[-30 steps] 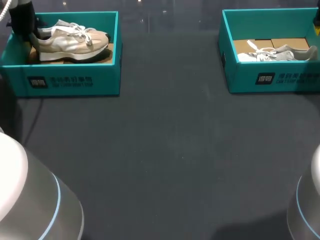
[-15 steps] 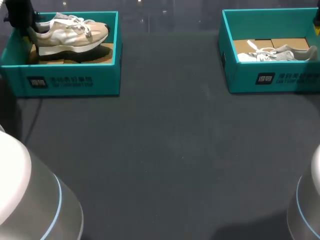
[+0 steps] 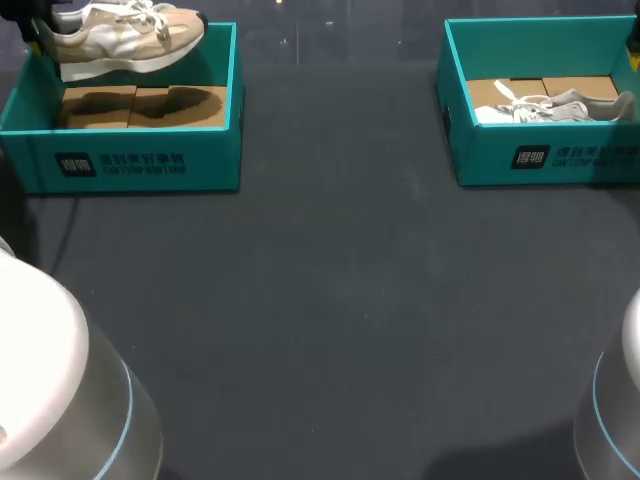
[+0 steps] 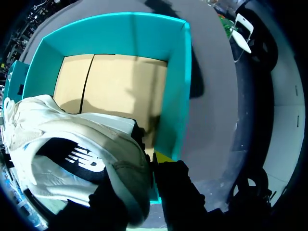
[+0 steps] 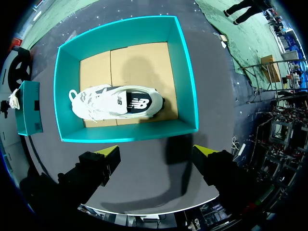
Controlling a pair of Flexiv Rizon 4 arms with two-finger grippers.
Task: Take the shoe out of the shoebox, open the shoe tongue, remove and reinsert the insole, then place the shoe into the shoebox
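**Beige shoe held over the left shoebox; right end effector spread wide by the other box**

Head view. Both teal boxes bear a black mark and a line of dark print on their front walls; we leave it unread. The left shoebox (image 3: 140, 165) stands at the far left of the counter (image 3: 330, 300) and the right shoebox (image 3: 540, 160) at its far right. They are well apart, with a broad stretch of dark counter between and in front of them. The beige shoe (image 3: 125, 35) hangs over the left shoebox's back wall, sole down, toe toward the middle. It is apart from the cardboard floor (image 3: 100, 105), where its shadow lies. Our left end effector (image 3: 36, 25) shows only as a dark shape at the heel. The white shoe (image 3: 545, 105) lies in the right shoebox.

Left wrist view. The beige shoe's opening shows a white logo on the black insole. Our left end effector is closed on the heel. One yellow fingertip (image 4: 161, 156) sits against the heel's outside, and the other finger is hidden by the shoe. The box's floor lies ahead and below, and one teal wall runs just beside the visible finger.

Right wrist view. Our right end effector (image 5: 156, 159) has its fingers spread wide with nothing between them, over the counter just short of the right shoebox's nearest wall. The white shoe rests on its sole, opening up. It is closer to that wall than to the opposite one, with bare cardboard beyond it.
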